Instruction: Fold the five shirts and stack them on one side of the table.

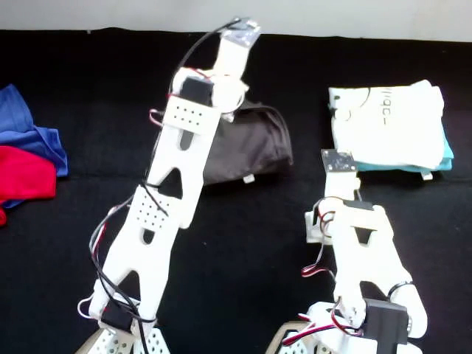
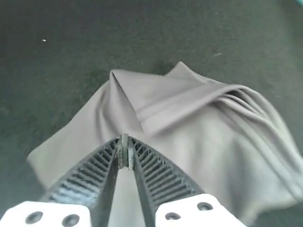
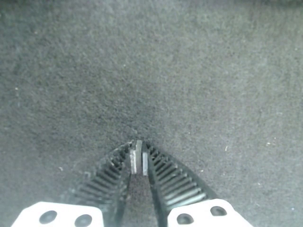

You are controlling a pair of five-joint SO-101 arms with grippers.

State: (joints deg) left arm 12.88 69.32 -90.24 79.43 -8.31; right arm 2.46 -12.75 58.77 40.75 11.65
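I'd call this a robotics lab bench, though little of the room shows: the left arm (image 1: 171, 193) and right arm (image 1: 365, 254), white plastic frames with bare servo wiring (image 1: 318, 270), stand on a worktop (image 1: 251, 243) draped in black cloth, a pale wall (image 1: 354, 15) behind.

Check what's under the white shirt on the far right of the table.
A teal shirt lies under the white shirt, its edge showing along the near and right sides. The rest is covered, so anything else beneath cannot be seen.
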